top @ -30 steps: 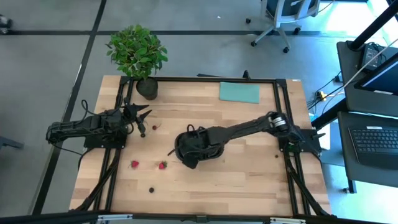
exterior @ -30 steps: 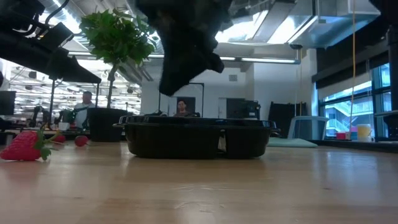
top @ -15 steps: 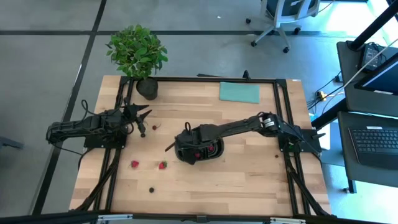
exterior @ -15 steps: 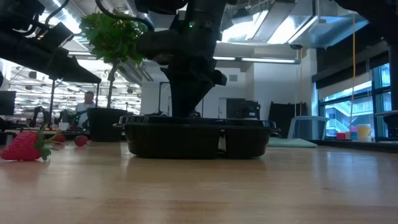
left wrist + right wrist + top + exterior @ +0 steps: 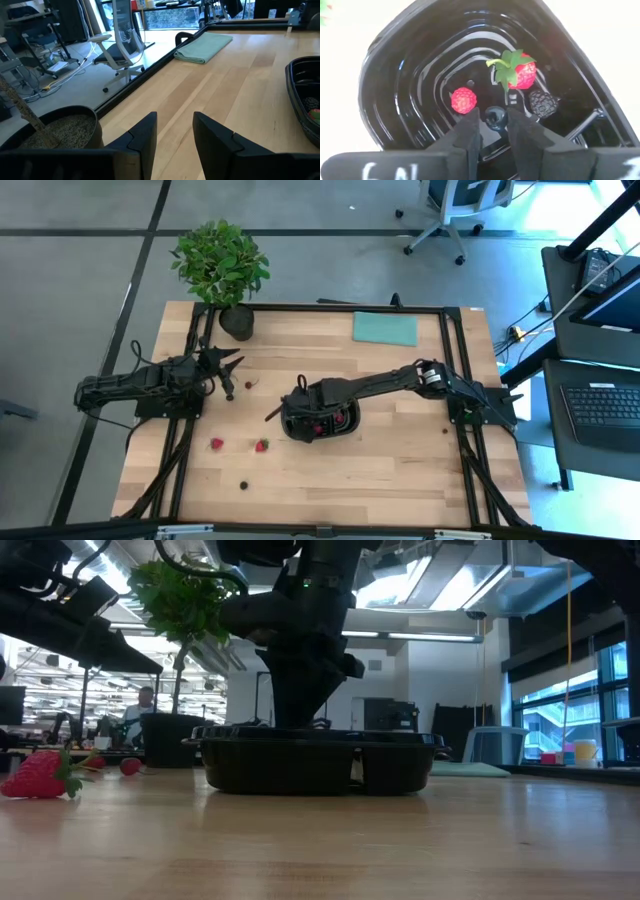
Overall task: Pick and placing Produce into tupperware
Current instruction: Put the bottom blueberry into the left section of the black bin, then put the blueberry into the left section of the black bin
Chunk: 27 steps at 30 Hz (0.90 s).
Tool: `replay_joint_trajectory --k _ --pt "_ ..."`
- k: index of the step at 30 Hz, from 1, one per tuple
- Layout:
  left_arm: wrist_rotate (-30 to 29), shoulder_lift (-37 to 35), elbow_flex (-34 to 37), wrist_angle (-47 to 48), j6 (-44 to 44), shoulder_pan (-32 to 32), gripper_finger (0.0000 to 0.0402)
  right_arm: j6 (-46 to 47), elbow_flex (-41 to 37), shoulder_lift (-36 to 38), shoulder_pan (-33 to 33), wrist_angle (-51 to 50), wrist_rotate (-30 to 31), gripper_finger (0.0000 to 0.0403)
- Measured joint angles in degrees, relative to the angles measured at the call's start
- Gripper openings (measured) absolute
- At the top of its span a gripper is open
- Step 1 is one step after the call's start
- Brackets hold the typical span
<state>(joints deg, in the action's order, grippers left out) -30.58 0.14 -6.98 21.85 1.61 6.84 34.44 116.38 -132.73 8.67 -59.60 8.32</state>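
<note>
Down came the right claw into the black tupperware at bench centre, its arm reaching in from the tray's 3 o'clock side; its fingers stood slightly parted around a dark round berry, not clamped on it. A strawberry, raspberry and blackberry lay in that compartment. Two strawberries and a berry waited at 7 o'clock. At 9 o'clock the left claw hovered empty, fingers parted.
</note>
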Motion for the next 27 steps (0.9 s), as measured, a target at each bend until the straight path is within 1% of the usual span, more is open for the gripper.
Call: replay_joint_trajectory --k 6,14,17,22,27 --pt "0.01 0.02 0.01 0.02 0.0 0.0 0.012 -0.13 0.0 0.0 0.0 0.01 0.0 0.0124" --pt "0.0 0.01 0.0 0.01 0.02 0.01 0.012 -0.17 0.0 0.02 0.0 -0.01 0.04 0.0192" --pt "0.01 0.0 0.02 0.02 0.02 0.01 0.012 -0.18 0.0 0.06 0.0 -0.55 -0.2 0.0212" --pt "-0.01 0.02 0.01 0.0 0.02 0.0 0.012 2.88 -0.07 2.47 0.96 -9.98 -0.62 0.0226" --pt "0.01 0.0 0.0 0.02 0.03 0.01 0.012 7.25 -0.07 8.17 5.02 -18.64 -0.87 0.0227"
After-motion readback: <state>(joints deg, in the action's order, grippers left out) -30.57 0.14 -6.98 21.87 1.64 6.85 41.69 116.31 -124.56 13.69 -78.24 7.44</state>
